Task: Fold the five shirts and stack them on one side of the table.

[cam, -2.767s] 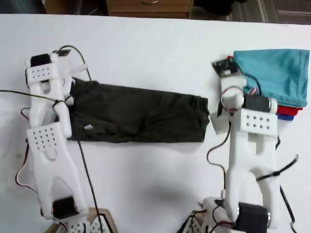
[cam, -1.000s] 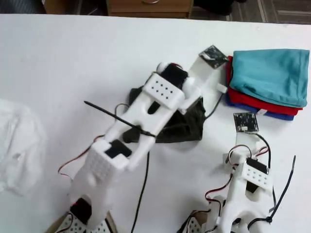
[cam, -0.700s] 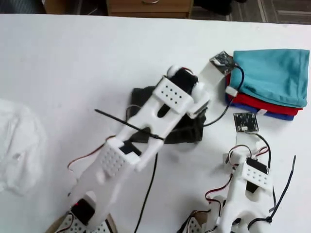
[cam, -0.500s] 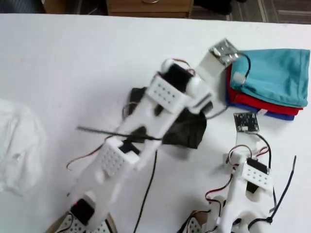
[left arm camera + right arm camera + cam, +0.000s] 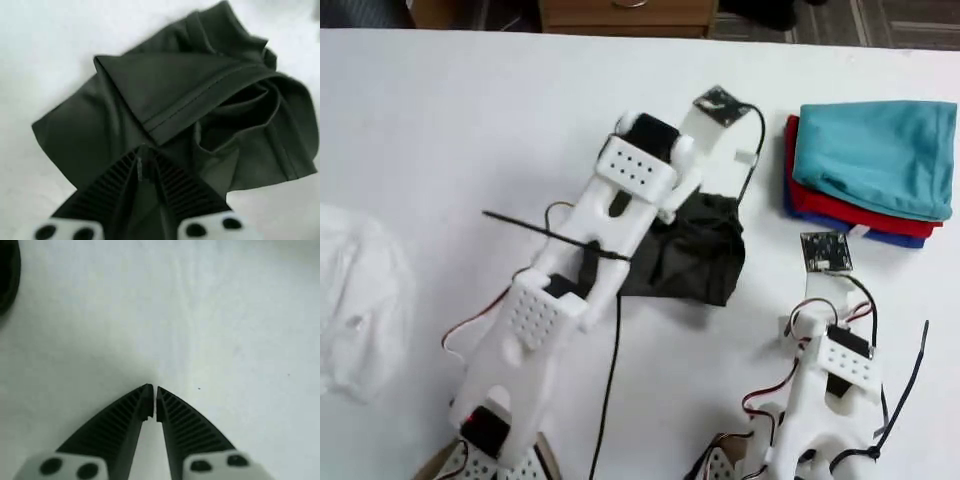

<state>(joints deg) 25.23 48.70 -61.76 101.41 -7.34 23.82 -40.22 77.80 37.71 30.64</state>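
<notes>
Dark olive cloth, a half-folded, rumpled shirt (image 5: 692,258), lies near the middle of the white table (image 5: 470,120), just left of a neat pile at the right edge. In that pile a folded teal shirt (image 5: 875,155) sits on top, a red shirt (image 5: 808,205) under it and a blue shirt (image 5: 892,239) at the bottom. The left gripper (image 5: 145,161) is clenched, tips against the olive fabric; whether any cloth is pinched cannot be told. The right gripper (image 5: 150,403) is clenched over bare tabletop, near the arm's base.
</notes>
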